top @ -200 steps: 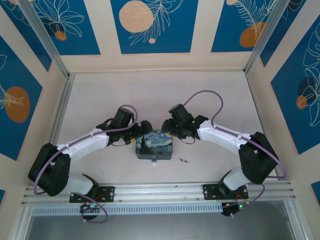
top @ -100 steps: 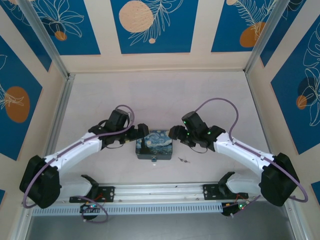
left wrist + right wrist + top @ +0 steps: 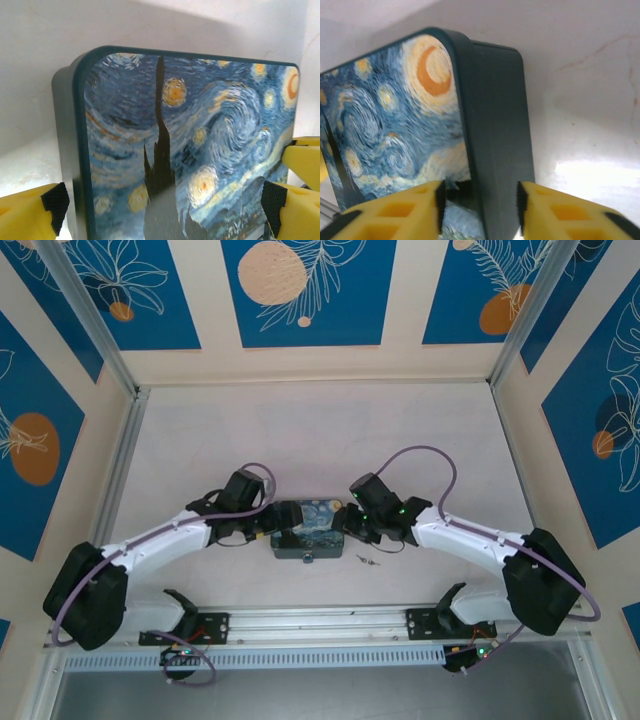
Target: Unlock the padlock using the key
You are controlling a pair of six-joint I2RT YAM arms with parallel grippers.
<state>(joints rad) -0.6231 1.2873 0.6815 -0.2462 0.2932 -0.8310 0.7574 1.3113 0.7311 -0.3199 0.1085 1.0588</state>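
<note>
As both arms have closed in: pale table (image 3: 300, 440); blue-yellow starry-print tin box (image 3: 308, 520). L pincer (image 3: 160, 210) wide apart astride it; R pincer (image 3: 479, 205) narrowing on its side wall, clamp unclear. Tiny teal metal padlock (image 3: 308, 558) at tin front; thin silvery key (image 3: 370, 561) just beside, untouched. Bracing tin, prob.

The table (image 3: 320, 430) is a pale, off-white surface with faint veining. A rectangular tin (image 3: 308, 525) with a starry-night print on its lid stands flat on it, near the middle of the near edge and with its long sides running along that edge. The small, thin key (image 3: 368, 561) lies on the surface beside the tin's near right corner, a little apart from it. The padlock (image 3: 307, 557) is a small speck against the tin's near side; whether it rests on the table cannot be told.
</note>
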